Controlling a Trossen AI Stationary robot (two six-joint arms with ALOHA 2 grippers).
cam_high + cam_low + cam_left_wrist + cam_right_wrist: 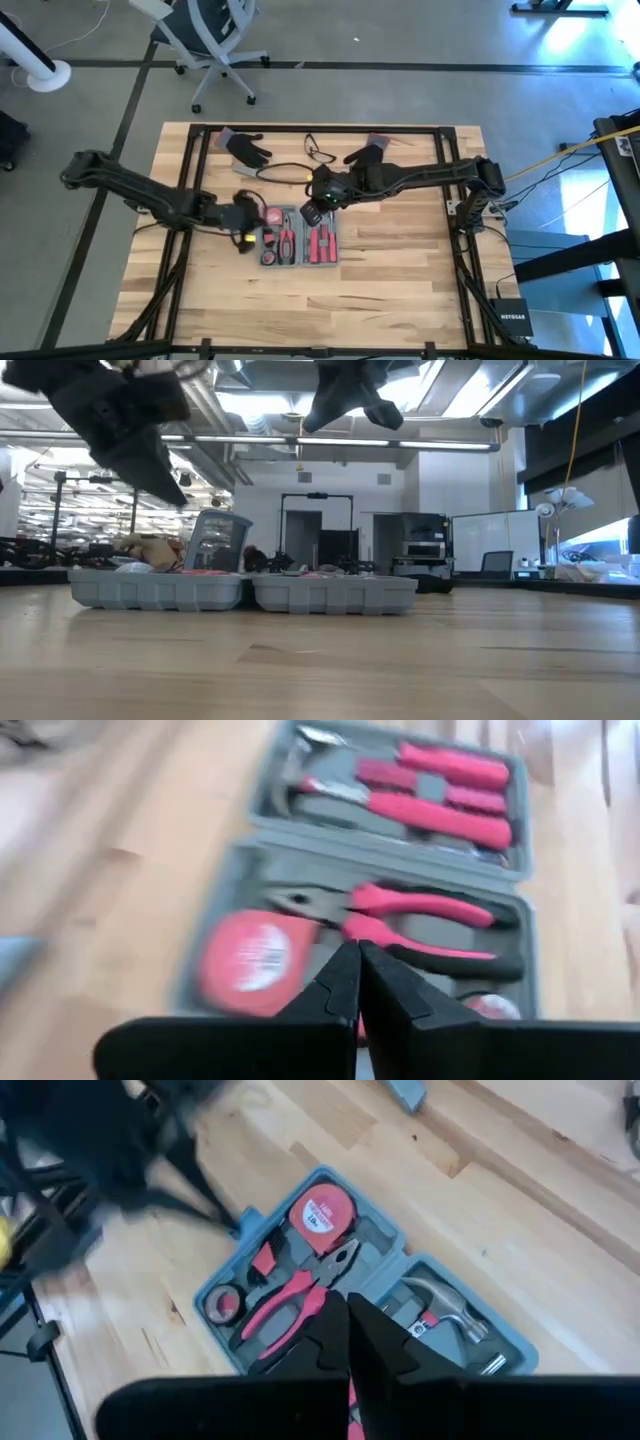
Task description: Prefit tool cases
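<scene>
The blue-grey tool case (300, 240) lies open and flat on the wooden table, both halves up. It also shows in the low view (245, 592). It holds a red tape measure (318, 1212), red-handled pliers (420, 915), a hammer (440, 1305) and red-handled screwdrivers (450, 770). My left gripper (358, 958) is shut and empty, above the case's left half near the tape measure (252, 215). My right gripper (346, 1308) is shut and empty, above the case's far edge (312, 210). In the low view both arms hang clear above the case.
Two black gloves (245, 148) (368, 155) and a pair of safety glasses (320, 150) lie near the table's far edge. A small grey bar (405, 1092) lies on the table beside the case. Bare wood lies between the case and the table's near edge (320, 310).
</scene>
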